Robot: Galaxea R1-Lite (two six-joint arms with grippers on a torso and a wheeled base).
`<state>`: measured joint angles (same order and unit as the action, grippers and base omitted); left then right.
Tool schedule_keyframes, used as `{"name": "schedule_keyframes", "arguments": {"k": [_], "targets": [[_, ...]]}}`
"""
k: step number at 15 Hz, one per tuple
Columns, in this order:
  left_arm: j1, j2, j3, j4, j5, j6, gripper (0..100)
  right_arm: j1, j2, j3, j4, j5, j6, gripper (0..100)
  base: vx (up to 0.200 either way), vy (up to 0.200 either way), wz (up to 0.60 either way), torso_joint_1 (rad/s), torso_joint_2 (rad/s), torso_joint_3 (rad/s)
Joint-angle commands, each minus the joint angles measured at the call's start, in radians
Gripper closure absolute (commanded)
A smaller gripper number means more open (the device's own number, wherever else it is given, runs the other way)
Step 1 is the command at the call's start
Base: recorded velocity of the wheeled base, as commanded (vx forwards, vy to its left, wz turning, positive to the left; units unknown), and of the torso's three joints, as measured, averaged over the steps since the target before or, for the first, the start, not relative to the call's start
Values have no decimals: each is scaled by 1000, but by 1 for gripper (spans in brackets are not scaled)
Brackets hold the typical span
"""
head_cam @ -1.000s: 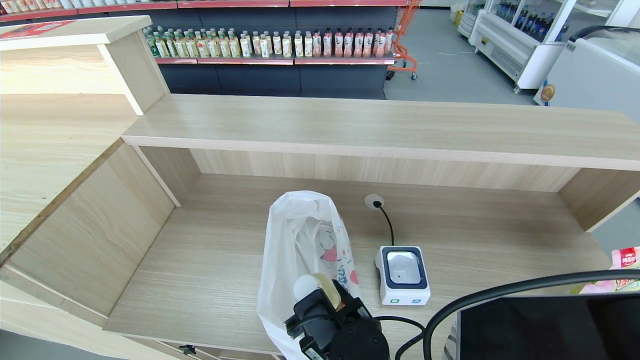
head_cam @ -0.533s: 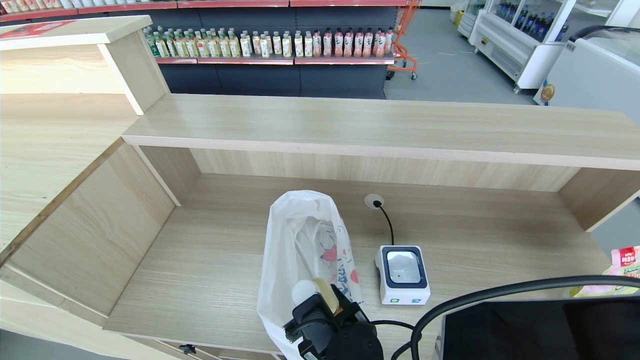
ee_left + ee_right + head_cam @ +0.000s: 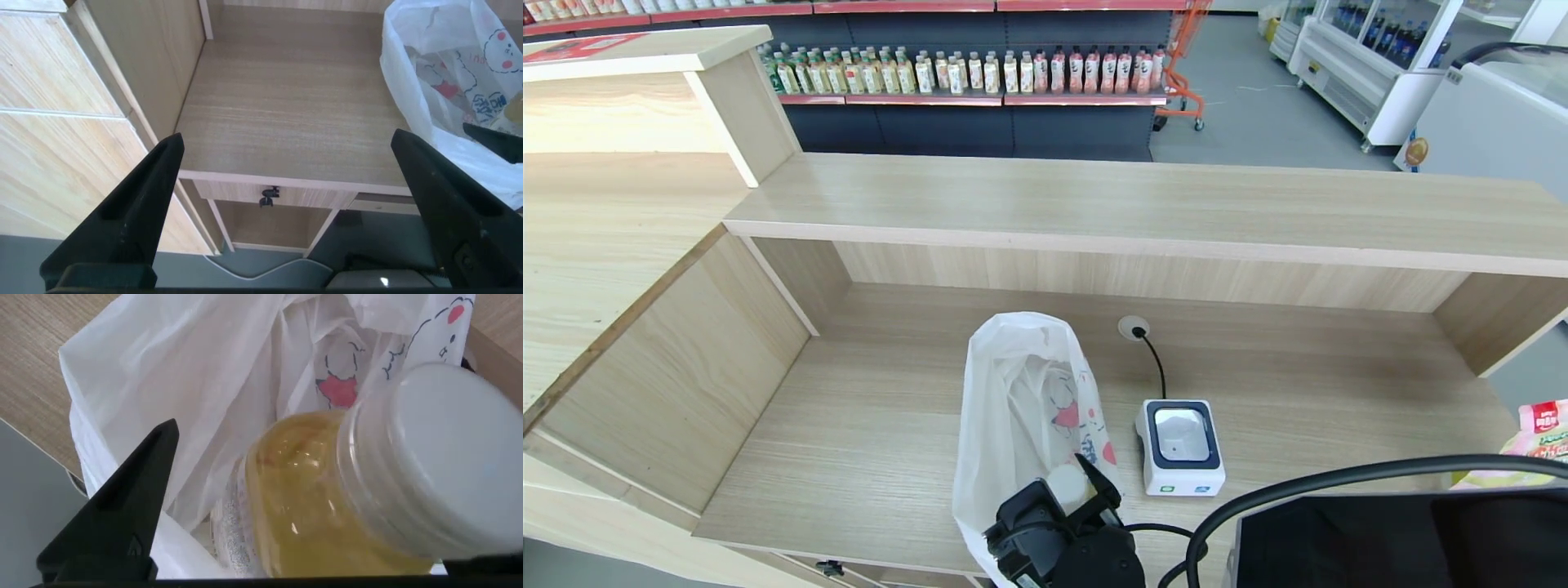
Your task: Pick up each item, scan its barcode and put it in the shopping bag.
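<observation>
Looking down from the head camera, I see my right hand [image 3: 1066, 500] at the lower centre of the frame. It is open at a bottle [image 3: 1068, 488] with a white cap and yellowish liquid, at the near rim of the white shopping bag [image 3: 1013, 392]. The bag stands at centre frame on the tabletop [image 3: 866, 425], with the scanner [image 3: 1180, 445] just beside it on the right and its cable [image 3: 1156, 367] running up the frame. A pink snack pouch [image 3: 1542, 431] lies at the far right edge, above a dark screen [image 3: 1405, 539]. My left hand [image 3: 286, 143] hangs spread wide with nothing in it, over the tabletop's near edge.
</observation>
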<state>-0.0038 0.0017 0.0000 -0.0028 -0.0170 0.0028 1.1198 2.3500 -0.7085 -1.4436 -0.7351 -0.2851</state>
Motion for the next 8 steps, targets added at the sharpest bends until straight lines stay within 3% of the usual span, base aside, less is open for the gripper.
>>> {"name": "schedule_keyframes", "arguments": {"k": [1,6,8], "targets": [[1,0,0,0,0,0,0,2,-1,3,0,0,-2,0,0,0,0,0,0,0],[1,0,0,0,0,0,0,11,-104,75,11,-9,-25,0,0,0,0,0,0,0],[1,0,0,0,0,0,0,17,-222,172,3,-7,-140,0,0,0,0,0,0,0]]}}
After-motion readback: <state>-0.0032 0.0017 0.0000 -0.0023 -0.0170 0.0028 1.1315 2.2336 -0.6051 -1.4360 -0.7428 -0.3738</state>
